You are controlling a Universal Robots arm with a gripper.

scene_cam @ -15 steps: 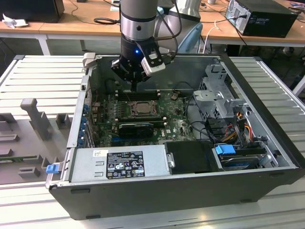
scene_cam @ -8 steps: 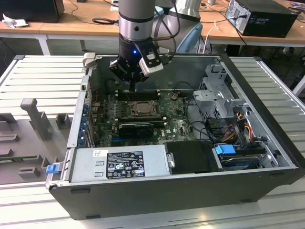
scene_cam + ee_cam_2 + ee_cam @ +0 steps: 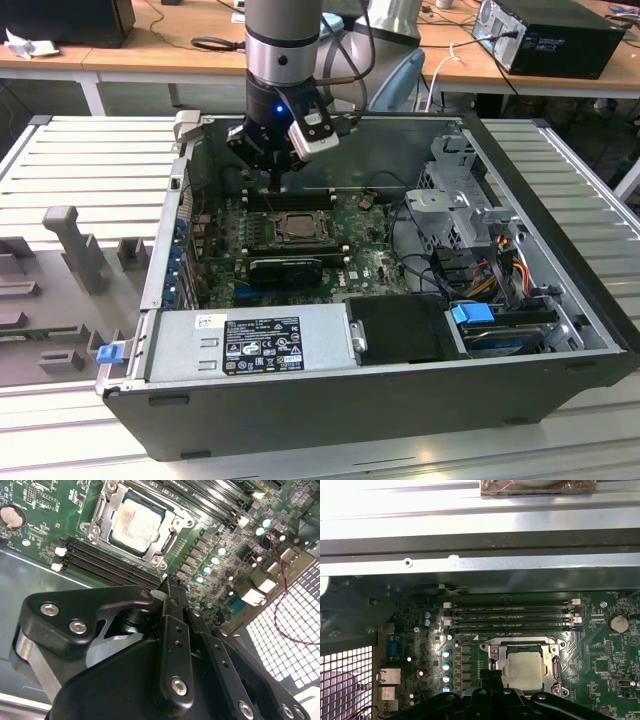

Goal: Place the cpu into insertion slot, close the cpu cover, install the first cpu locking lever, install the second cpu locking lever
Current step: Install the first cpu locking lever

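Closest to the lens, the gripper (image 3: 170,582) is hanging with its fingertips pressed together and nothing between them, near the black memory slots (image 3: 107,562) of the green motherboard (image 3: 45,535). In the exterior view it is sitting at about eleven o'clock from the cpu (image 3: 136,522). That cpu is lying flat in the insertion slot (image 3: 89,527), and the cpu cover (image 3: 169,539) is lying down around it, framing its silver top. Holding it all, the open computer case (image 3: 400,400) is resting on the slatted table (image 3: 90,160).
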